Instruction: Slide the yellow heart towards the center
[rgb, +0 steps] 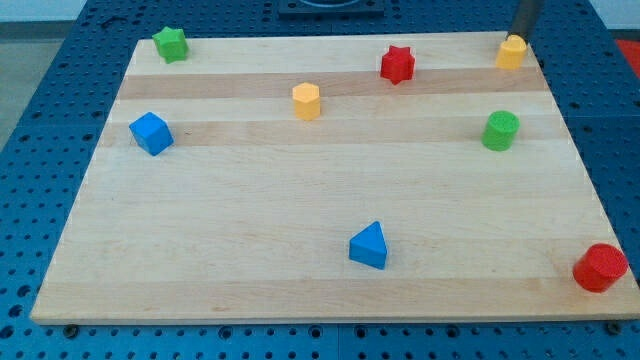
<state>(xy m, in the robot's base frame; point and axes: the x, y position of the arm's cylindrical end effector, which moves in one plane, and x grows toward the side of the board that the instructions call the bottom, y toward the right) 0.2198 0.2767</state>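
Note:
The yellow heart (511, 53) sits near the top right corner of the wooden board (300, 200). My dark rod comes down from the view's top edge, and my tip (521, 36) is just above and slightly right of the heart, touching it or very close to it. The heart hides the exact contact point.
A yellow hexagon (306, 101) lies left of centre near the top. Also on the board are a red star (397, 64), a green cylinder (500, 131), a green star (171, 44), a blue cube (151, 133), a blue triangle (369, 246) and a red cylinder (600, 267) at the bottom right corner.

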